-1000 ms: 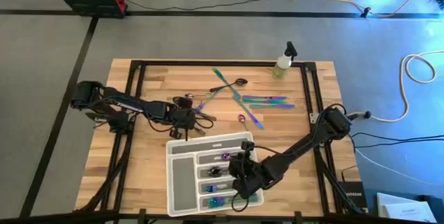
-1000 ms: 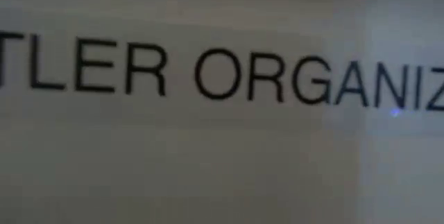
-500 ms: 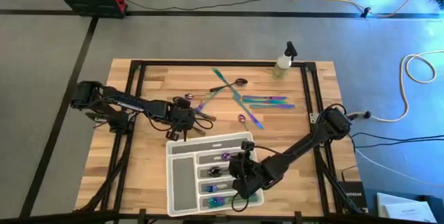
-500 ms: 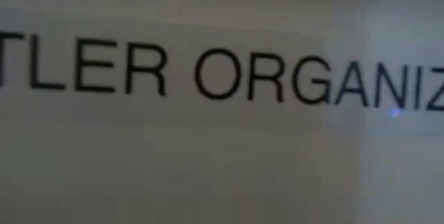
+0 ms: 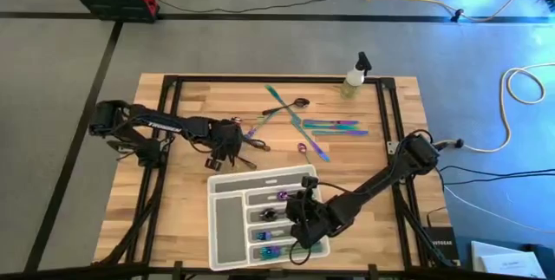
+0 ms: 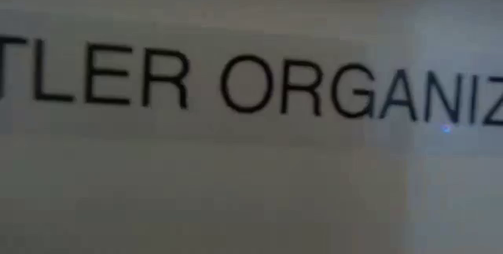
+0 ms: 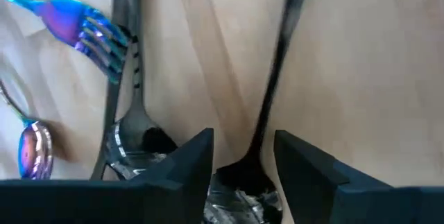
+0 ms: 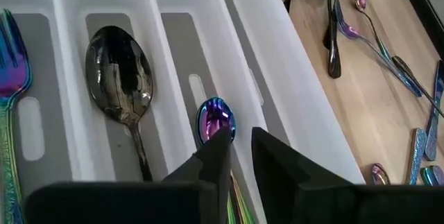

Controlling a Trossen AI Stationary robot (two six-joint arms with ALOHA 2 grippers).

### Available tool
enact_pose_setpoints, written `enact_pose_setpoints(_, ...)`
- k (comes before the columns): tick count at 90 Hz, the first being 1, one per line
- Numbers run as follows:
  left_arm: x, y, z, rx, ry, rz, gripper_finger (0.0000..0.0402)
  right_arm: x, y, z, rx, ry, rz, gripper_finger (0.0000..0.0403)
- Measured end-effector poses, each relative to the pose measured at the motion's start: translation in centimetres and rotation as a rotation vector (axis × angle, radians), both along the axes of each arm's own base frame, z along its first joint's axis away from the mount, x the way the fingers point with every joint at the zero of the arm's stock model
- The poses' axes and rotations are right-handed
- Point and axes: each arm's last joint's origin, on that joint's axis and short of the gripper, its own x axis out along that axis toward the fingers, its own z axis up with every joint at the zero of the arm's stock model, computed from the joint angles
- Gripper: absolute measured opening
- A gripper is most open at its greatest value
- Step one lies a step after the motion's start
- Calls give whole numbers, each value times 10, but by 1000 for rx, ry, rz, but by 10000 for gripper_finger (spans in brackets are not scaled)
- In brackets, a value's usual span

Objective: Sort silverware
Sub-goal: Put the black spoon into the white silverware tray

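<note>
My left gripper [image 5: 225, 148] is low over the table, just beyond the white tray [image 5: 227, 228], open over a dark utensil [image 7: 274, 78]. A second dark spoon [image 7: 128, 106] and an iridescent fork [image 7: 83, 30] lie beside it on the wood. My right gripper [image 5: 302, 218] is down in the tray, slightly open over an iridescent spoon [image 8: 216, 121]. A dark spoon [image 8: 119, 71] and an iridescent fork [image 8: 10, 78] lie in neighbouring compartments. More iridescent silverware [image 5: 325, 126] lies loose at the table's far middle. My left gripper has the dark utensil's head end [image 7: 239, 172] below its two parted fingers. The handle [image 7: 284, 37] runs straight out ahead of them. The utensil is on the wood. My right gripper is slightly open above the iridescent spoon's handle [image 8: 234, 182] just behind the bowl, fingers slanting down into the tray and pointing along the spoon. The bowl [image 8: 216, 120] sits in a narrow compartment, ahead of the fingertips.
A small spray bottle [image 5: 354, 76] stands at the far edge. A black metal frame [image 5: 386, 115] runs round the tabletop. The tray's printed wall [image 6: 236, 89] fills the low view.
My left gripper has shifted a little toward the table's left and far edges. My right gripper has kept still over the tray.
</note>
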Motion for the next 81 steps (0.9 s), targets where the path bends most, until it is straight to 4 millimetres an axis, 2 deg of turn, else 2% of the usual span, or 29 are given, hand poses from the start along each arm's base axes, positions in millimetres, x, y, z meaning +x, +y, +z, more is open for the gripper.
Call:
enact_pose_setpoints(12,0,10,-3,6,5,58,130,0,0,0,0,0,0,44)
enact_pose_setpoints(23,1,16,-11,-59,30,79,110,0,0,0,0,0,0,44)
enact_pose_setpoints(47,0,16,-16,-92,50,106,47,0,0,0,-5,2,4,44)
enact_pose_setpoints(62,3,16,-5,-111,35,193,9,1,-2,1,-57,-35,-25,44)
enact_pose_setpoints(81,6,17,19,-109,28,260,9,1,-5,3,-145,-81,-56,44)
